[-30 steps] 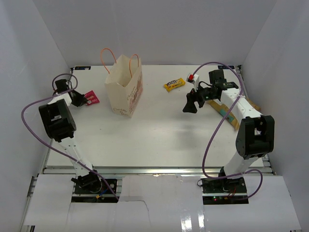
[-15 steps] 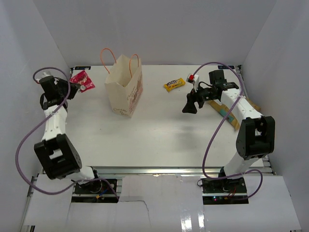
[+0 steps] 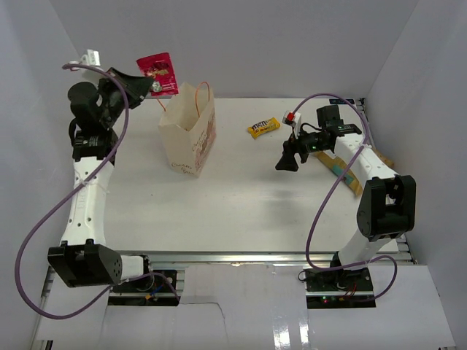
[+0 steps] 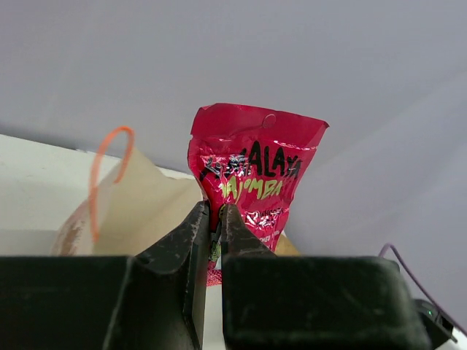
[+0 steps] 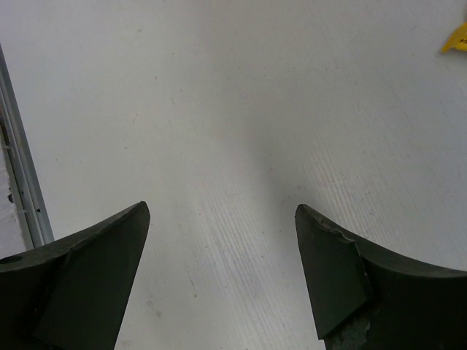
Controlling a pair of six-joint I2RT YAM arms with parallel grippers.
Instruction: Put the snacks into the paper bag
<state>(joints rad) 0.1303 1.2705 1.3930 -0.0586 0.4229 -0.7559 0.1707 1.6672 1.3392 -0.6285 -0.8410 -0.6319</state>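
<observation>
Overall, the white desk (image 3: 241,211) carries everything. The right arm (image 3: 365,164) lies across a tan-brown pouch (image 3: 351,182) at the desk's right edge, so only strips of the pouch show and its label cannot be made out. The left arm (image 3: 86,197) reaches high. The cream paper bag (image 3: 191,138) stands upright at the back left, its inside hidden from overhead; the left wrist view catches only its top edge and one orange handle (image 4: 102,171). The left jaws are pinched tight on the lower edge of a pink-red packet (image 4: 252,182), held in the air up beside the bag's open top; whether it is over the mouth I cannot tell. The right jaws stand wide apart over bare desk, holding nothing. A yellow packet (image 3: 263,127) lies between bag and right arm, cut to a corner in the right wrist view. A second ago the left arm was low at the desk's left edge with the packet near the surface; the right arm, bag and yellow packet have not moved
</observation>
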